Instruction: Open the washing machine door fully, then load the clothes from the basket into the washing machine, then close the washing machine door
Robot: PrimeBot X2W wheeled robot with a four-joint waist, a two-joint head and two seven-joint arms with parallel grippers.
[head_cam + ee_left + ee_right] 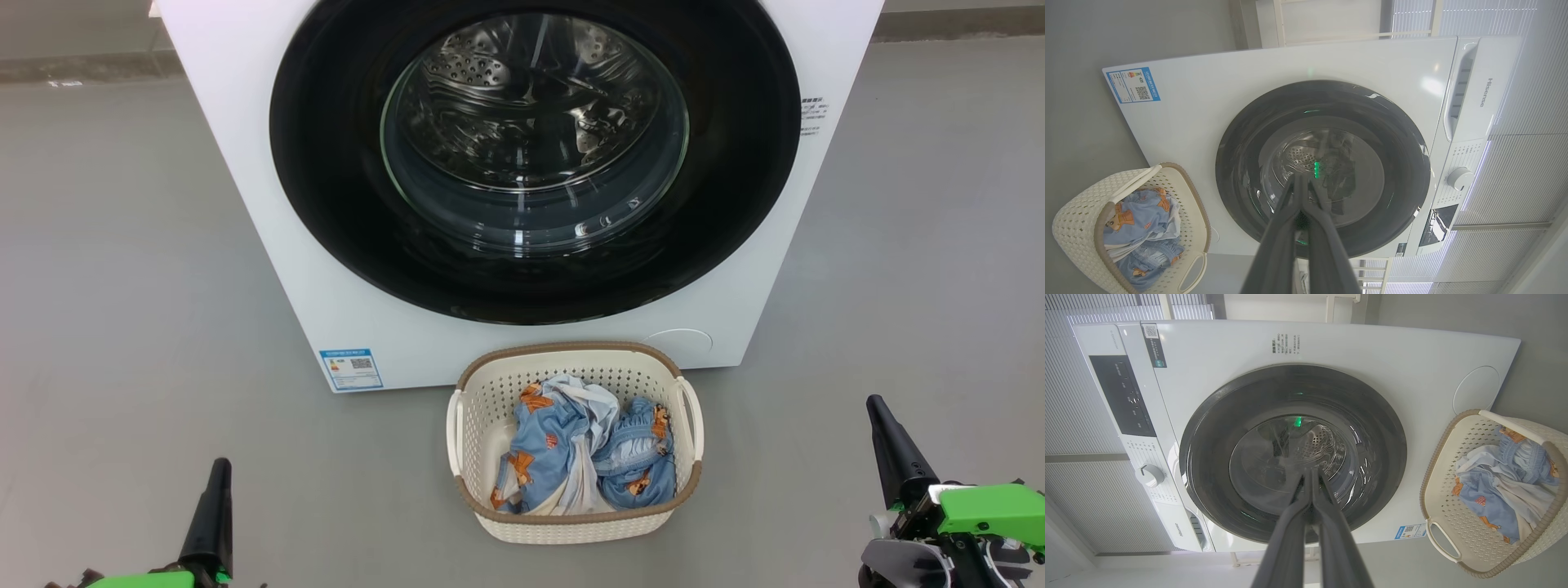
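- Where the head view's lower corners start, both hands hover high over the grey floor [122,286]. The left hand [220,469] is at lower left and the right hand [878,406] at lower right, with fingers aimed toward the machine.
- Left hand: the two dark fingers are pressed together with tips meeting. It grips nothing and is clear of every object.
- Right hand: same posture, with fingers pressed together, empty and touching nothing.
- The basket [482,408] stands on the floor ahead of and between the two hands, well apart from both. It is centred before the machine front. Its far rim sits just beside the front's lower edge; contact cannot be told.
- The clothes [571,457] lie heaped inside the basket, toward its right side in the head view. They are light-blue pieces with orange prints, with white fabric folded among them. The heap sits below the brown rim.
- The washing machine [245,163] is directly behind the basket, white and box-shaped. A blue label [351,369] is at the lower left of its front. A round filter cap [679,340] is low right, just above the basket's far rim.
- The door [326,163] is shut flush against the front, with a wide glossy black rim and a clear glass window [535,212] at its centre.
- The steel perforated drum [482,65] is seen through the glass.
- Farthest, in the wrist views: a control panel [1122,396] and a dial [1150,475] along the machine's top, with a ribbed pale wall [1515,175] beyond.
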